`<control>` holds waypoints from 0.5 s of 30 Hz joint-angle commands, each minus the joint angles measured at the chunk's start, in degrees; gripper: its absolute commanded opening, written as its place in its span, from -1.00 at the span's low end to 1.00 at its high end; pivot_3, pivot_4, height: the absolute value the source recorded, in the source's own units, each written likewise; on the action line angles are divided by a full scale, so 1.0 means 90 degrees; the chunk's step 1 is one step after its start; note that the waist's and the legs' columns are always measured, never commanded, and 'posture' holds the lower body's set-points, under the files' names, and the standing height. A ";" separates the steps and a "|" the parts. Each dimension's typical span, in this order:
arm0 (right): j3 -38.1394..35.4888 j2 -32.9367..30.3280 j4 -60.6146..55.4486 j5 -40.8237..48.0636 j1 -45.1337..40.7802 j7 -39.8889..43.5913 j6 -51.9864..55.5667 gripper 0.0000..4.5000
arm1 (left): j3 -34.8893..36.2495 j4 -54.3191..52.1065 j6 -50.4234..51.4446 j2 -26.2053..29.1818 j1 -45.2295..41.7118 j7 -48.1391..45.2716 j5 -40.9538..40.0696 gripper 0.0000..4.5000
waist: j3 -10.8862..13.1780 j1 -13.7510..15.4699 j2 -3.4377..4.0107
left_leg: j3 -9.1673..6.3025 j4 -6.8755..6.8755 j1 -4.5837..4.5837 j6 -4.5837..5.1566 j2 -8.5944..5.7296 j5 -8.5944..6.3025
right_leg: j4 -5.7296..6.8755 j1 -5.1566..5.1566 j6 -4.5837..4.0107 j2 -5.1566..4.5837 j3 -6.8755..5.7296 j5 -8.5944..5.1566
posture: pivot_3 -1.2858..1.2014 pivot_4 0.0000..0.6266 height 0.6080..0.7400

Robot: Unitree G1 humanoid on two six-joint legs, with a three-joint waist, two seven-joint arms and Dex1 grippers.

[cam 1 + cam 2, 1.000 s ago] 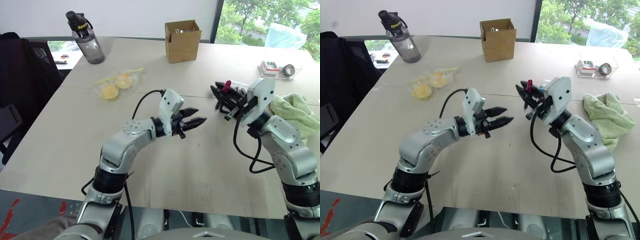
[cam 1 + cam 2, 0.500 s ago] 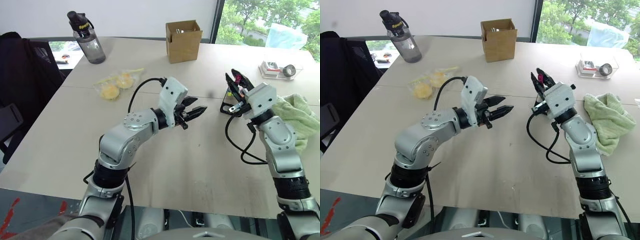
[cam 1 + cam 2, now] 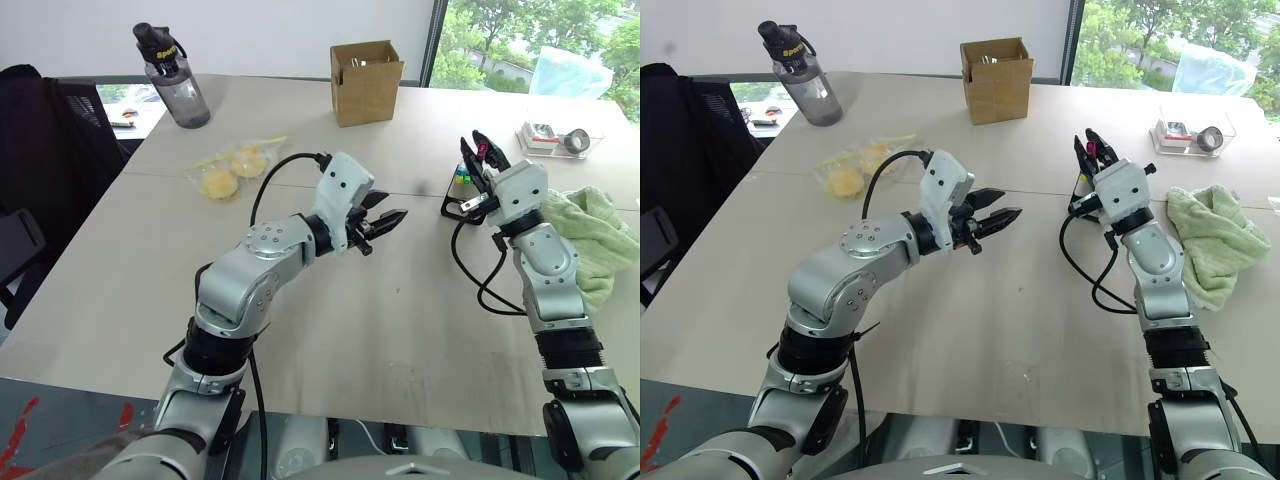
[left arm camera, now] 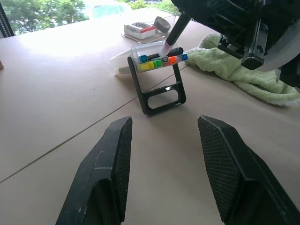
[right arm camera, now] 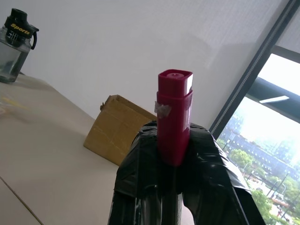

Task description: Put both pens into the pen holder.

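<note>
My right gripper [image 3: 476,152] is shut on the pen with the magenta-pink cap [image 5: 174,112], fingers pointing up and away. In the left wrist view this pen's black barrel [image 4: 176,30] slants down from that gripper, and its lower end reaches the top of the pen holder [image 4: 158,77]. The holder is a small clear box on a black wire frame [image 3: 458,195] with a row of coloured tips. I can tell several pens apart among those tips. My left gripper [image 3: 388,221] hangs open and empty above mid-table, pointing towards the holder, well short of it.
A green towel [image 3: 600,235] lies just right of the holder. A clear tray with tape rolls [image 3: 560,138] is behind it. A brown cardboard box [image 3: 367,68], a water bottle [image 3: 172,75] and a bag of yellow buns [image 3: 235,165] stand farther back and left.
My right gripper has carried the pink pen away from me and to the right, tipping upward, to stand over the holder. The left gripper has stayed about where it was.
</note>
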 commanded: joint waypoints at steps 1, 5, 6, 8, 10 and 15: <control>-0.0113 0.0046 -0.0102 0.0035 -0.0170 -0.0094 -0.0210 -0.96 | 0.0041 -0.0301 -0.0032 0.0026 0.0003 -0.0002 -0.0009 -0.01 | 0.0000 -0.0003 0.0000 | 0.0000 0.0000 0.0000 0.0000 0.0000 0.0000 | 0.0000 0.0000 0.0000 0.0000 0.0000 0.0000 | 0.03 -0.52 0.98; -0.0060 0.0082 -0.0162 -0.0013 -0.0177 -0.0052 -0.0260 -0.96 | 0.0045 -0.0253 -0.0056 0.0022 -0.0002 -0.0027 -0.0007 -0.01 | 0.0000 -0.0003 0.0000 | 0.0000 0.0001 0.0000 0.0000 0.0000 0.0000 | 0.0000 0.0000 0.0000 -0.0001 0.0000 0.0000 | 0.03 -0.52 0.98; -0.0065 0.0092 -0.0162 -0.0022 -0.0173 -0.0065 -0.0267 -0.96 | 0.0048 -0.0243 -0.0058 0.0019 -0.0008 -0.0028 -0.0007 -0.01 | 0.0000 -0.0003 0.0000 | 0.0000 0.0001 0.0000 0.0000 0.0000 0.0000 | 0.0001 0.0000 0.0000 -0.0001 0.0000 0.0000 | 0.03 -0.52 0.98; -0.0073 0.0094 -0.0063 -0.0061 -0.0192 -0.0084 -0.0337 -0.96 | 0.0045 -0.0243 -0.0048 0.0005 -0.0023 -0.0021 -0.0011 -0.01 | 0.0000 -0.0003 0.0000 | 0.0000 0.0001 0.0000 0.0000 0.0000 0.0000 | 0.0001 0.0000 0.0000 -0.0001 0.0000 0.0000 | 0.03 -0.52 0.98; -0.0104 0.0115 0.0222 -0.0128 -0.0298 -0.0172 -0.0482 -0.96 | 0.0066 -0.0224 -0.0029 -0.0059 -0.0071 0.0018 -0.0031 -0.01 | 0.0000 -0.0008 0.0000 | 0.0000 0.0002 0.0000 0.0000 0.0000 0.0000 | 0.0001 0.0000 0.0000 -0.0001 0.0000 0.0000 | 0.03 -0.52 0.98; -0.0102 0.0101 0.1018 -0.0302 -0.0610 -0.0325 -0.0978 -0.96 | 0.0134 -0.0181 0.0041 -0.0172 -0.0193 0.0099 -0.0050 -0.01 | 0.0000 -0.0052 0.0001 | 0.0001 0.0008 0.0000 0.0000 0.0000 0.0000 | 0.0004 0.0001 0.0000 -0.0001 0.0000 0.0000 | 0.03 -0.52 0.98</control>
